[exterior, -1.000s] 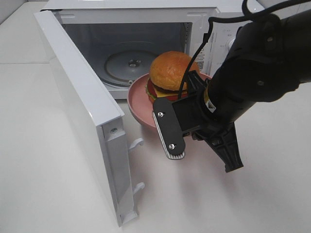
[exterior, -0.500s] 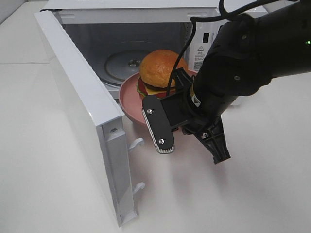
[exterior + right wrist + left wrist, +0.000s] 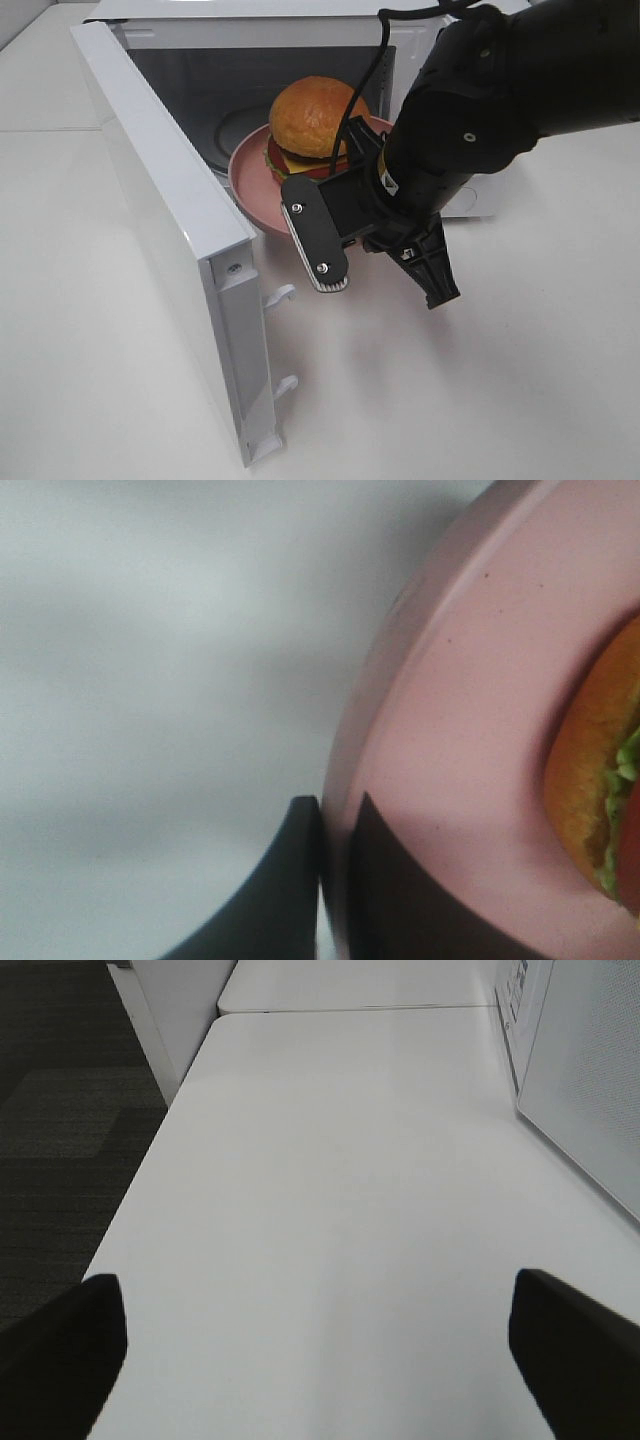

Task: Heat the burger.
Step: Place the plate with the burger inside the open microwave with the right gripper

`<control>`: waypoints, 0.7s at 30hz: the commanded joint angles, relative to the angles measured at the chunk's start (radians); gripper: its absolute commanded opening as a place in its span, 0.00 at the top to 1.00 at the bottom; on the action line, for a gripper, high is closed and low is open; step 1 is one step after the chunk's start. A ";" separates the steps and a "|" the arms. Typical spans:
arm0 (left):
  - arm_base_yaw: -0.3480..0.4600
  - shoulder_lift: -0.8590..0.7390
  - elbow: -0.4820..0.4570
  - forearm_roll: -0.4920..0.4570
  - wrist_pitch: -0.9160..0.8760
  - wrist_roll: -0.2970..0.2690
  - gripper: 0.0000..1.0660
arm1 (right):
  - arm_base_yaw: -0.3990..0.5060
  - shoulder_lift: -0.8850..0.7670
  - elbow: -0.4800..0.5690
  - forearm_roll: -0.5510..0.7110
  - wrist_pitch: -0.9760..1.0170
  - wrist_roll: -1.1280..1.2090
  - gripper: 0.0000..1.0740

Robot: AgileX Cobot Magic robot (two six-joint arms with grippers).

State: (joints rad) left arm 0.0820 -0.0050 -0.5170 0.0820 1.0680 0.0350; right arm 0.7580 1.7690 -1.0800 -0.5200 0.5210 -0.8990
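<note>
The burger (image 3: 312, 115), with a domed golden bun, sits on a round pink plate (image 3: 245, 175) held up at the mouth of the open microwave (image 3: 260, 10). In the right wrist view my right gripper (image 3: 335, 825) is shut on the plate's (image 3: 450, 710) rim, one dark finger on each side, with the burger's (image 3: 590, 770) edge at the side. In the high view my right arm (image 3: 470, 110) hides that grip. My left gripper (image 3: 320, 1350) stands open over bare white table, nothing between its fingers.
The microwave's door (image 3: 160, 190) swings wide open toward the front left, its edge close to the plate. A glass turntable (image 3: 222, 128) lies inside, mostly behind the plate. The white table (image 3: 480, 400) runs around it. The left wrist view shows the microwave's side (image 3: 590, 1080).
My right arm has carried the plate and burger left and back, from in front of the microwave to its opening. The left gripper has not moved.
</note>
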 commanded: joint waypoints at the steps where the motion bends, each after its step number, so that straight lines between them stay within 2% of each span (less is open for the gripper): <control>1: -0.006 -0.006 0.002 0.000 -0.007 -0.004 0.08 | -0.009 -0.003 -0.025 -0.039 -0.039 -0.003 1.00; 13: -0.006 -0.006 0.002 0.000 -0.007 -0.004 0.08 | -0.011 0.002 -0.041 -0.044 -0.039 -0.029 1.00; 21: -0.006 -0.006 0.002 0.000 -0.007 -0.004 0.08 | -0.037 0.055 -0.115 -0.051 -0.043 -0.039 1.00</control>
State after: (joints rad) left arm 0.0820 -0.0050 -0.5170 0.0820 1.0680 0.0350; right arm 0.7360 1.8250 -1.1690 -0.5330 0.5040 -0.9390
